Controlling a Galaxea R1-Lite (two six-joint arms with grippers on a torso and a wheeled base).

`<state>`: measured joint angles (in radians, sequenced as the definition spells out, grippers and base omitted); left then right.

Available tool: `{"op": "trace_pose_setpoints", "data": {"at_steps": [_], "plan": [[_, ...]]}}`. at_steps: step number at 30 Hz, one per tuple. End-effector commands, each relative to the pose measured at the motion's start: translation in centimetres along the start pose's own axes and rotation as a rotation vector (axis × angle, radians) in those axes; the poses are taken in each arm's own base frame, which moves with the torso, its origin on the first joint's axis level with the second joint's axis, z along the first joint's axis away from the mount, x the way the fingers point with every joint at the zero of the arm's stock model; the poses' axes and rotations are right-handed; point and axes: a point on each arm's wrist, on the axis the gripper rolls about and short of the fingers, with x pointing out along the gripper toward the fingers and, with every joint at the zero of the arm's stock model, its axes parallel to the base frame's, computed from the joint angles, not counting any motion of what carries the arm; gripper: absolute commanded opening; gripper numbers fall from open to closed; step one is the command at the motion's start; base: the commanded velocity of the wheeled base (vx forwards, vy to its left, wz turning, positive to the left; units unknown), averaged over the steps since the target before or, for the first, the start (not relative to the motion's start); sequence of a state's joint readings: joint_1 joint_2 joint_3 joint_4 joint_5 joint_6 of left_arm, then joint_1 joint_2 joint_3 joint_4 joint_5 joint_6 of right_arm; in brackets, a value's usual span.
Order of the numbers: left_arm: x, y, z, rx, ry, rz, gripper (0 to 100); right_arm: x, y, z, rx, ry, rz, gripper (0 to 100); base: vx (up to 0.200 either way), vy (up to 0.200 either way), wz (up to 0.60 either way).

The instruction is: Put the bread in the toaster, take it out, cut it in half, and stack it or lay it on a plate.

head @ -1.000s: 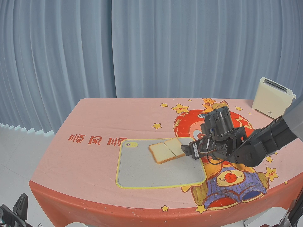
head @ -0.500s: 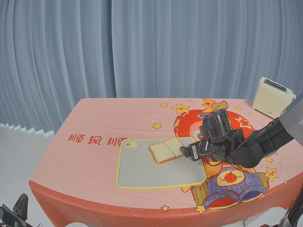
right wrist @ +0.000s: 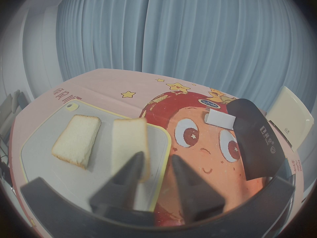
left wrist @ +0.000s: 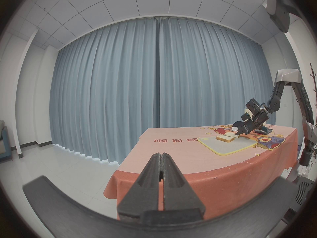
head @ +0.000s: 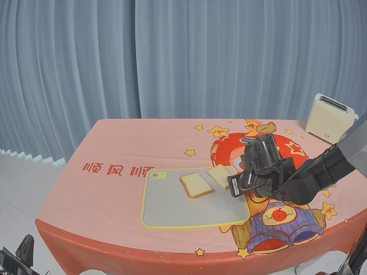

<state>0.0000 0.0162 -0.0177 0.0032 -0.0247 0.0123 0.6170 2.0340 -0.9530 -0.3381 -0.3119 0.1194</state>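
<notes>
Two bread halves (head: pixel 196 185) lie on the cutting board (head: pixel 172 211) near the table's (head: pixel 114 146) front edge: one mid-board toward its far edge, the other half (head: pixel 220 175) at its far right corner, just beside my right pincer (right wrist: pixel 157 156), jaws spread. Toast looks light, stiff-crusted and crumbly, so I'd pinch gently across a short edge. My left pincer (left wrist: pixel 161 159) is closed and empty.

two bread halves lay flat on the grey cutting board (right wrist: pixel 43 162), the left-hand half (right wrist: pixel 77 139) apart from the right-hand half (right wrist: pixel 129 139). right gripper (right wrist: pixel 158 156) had its fingers parted, one tip over the right-hand half's near edge. black knife (right wrist: pixel 257 142) lay on the tablecloth (right wrist: pixel 198 149) further right, toaster (right wrist: pixel 290 116) beyond it.
</notes>
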Motion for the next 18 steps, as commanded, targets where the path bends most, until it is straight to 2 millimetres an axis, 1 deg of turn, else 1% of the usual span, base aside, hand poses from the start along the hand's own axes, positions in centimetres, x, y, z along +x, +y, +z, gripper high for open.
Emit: {"op": "trace_pose_setpoints", "data": {"at_steps": [1, 6, 18], "plan": [[0.05, 0.0, -0.47, 0.0, 0.008, 0.0, 0, -0.01, 0.02, -0.2, -0.004, 0.009, -0.001, 0, 0.0, 0.0, 0.0], [0.05, 0.0, -0.47, 0.0, 0.008, 0.0, 0, -0.01, 0.19, -0.62, -0.023, 0.017, 0.002, 0, 0.0, 0.0, 0.0], [0.05, 0.0, -0.47, 0.0, 0.008, 0.0, 0, -0.45, 0.11, -0.08, -0.015, -0.006, 0.004, 0, 0.0, 0.0, 0.0]]}}
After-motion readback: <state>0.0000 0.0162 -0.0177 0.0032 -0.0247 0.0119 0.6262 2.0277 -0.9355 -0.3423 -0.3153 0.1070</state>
